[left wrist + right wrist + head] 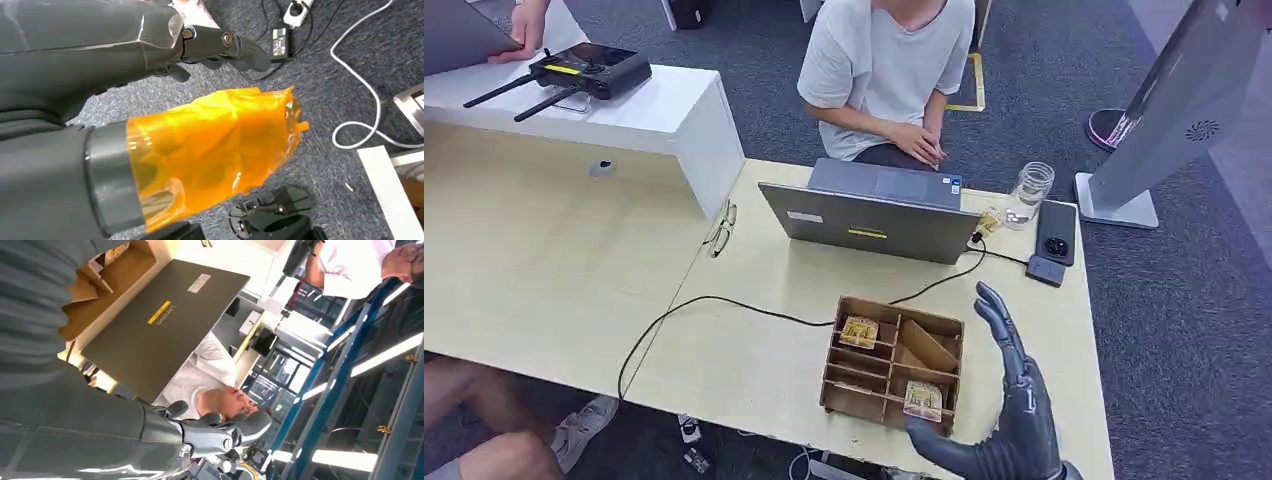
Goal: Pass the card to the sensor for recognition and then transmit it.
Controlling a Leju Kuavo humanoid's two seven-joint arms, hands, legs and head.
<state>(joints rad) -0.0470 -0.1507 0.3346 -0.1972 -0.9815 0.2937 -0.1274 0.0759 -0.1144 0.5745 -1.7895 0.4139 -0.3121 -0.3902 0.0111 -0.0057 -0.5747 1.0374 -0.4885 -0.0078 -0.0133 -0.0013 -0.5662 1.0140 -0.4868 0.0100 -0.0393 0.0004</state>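
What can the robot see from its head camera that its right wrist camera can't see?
Only the head view shows the glass jar and the phone on the table. Only the right wrist view shows ceiling lights and a blue frame. Both show the laptop, the wooden box, the seated person and the open right robot hand.

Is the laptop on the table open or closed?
Open. The laptop has its lid raised, its back toward the robot, with the keyboard deck visible behind it in front of the seated person.
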